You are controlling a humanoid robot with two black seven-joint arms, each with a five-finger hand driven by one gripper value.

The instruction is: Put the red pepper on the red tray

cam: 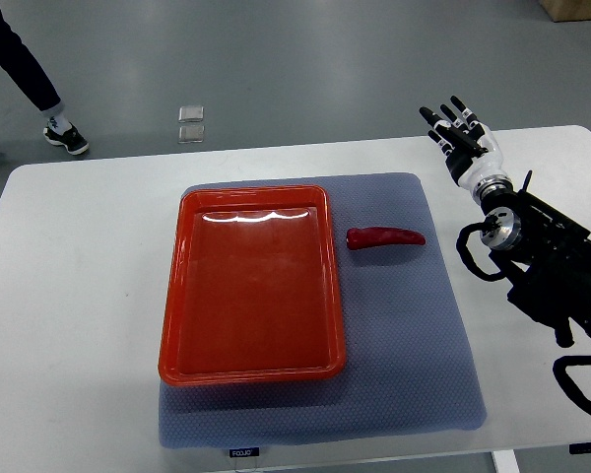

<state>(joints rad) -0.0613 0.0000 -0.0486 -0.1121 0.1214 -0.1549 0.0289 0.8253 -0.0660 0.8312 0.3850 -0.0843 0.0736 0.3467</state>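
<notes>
The only print in view is a small white tag [242, 452] on the near edge of the grey mat [414, 374], far from the fingers [451, 123] of the right hand [463, 133] and on the opposite side of the mat from them. Its letters are too small to read for certain.

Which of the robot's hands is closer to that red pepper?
Right. The right hand hovers beyond the red pepper, up and to its right; the left hand isn't in view.
</notes>
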